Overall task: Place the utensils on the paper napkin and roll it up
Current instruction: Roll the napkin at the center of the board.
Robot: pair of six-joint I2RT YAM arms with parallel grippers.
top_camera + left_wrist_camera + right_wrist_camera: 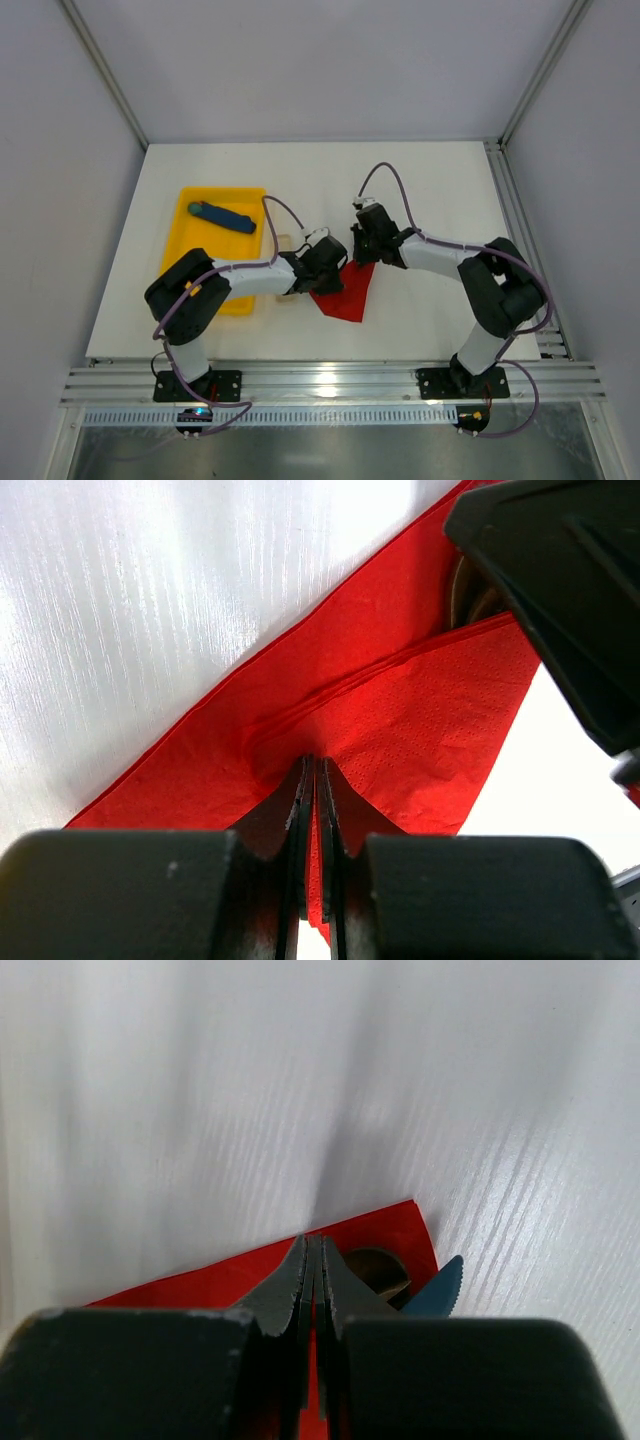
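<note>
The paper napkin point(350, 295) is a bright red sheet lying folded and creased on the white table between the two arms. My left gripper point(315, 765) is shut on a raised fold of the napkin point(420, 720). From the other side, my right gripper point(315, 1245) is shut on the napkin's edge point(200, 1285). Beside its fingers, a brownish rounded utensil point(375, 1265) and a blue serrated tip point(440, 1292) lie on the red paper. In the top view the two grippers, left point(336, 282) and right point(360, 260), almost meet over the sheet and hide the utensils.
A yellow tray point(195, 215) sits left of the napkin with a blue stick-shaped object point(225, 216) in it. The right gripper's black body point(560, 590) looms close in the left wrist view. Grey walls enclose the table.
</note>
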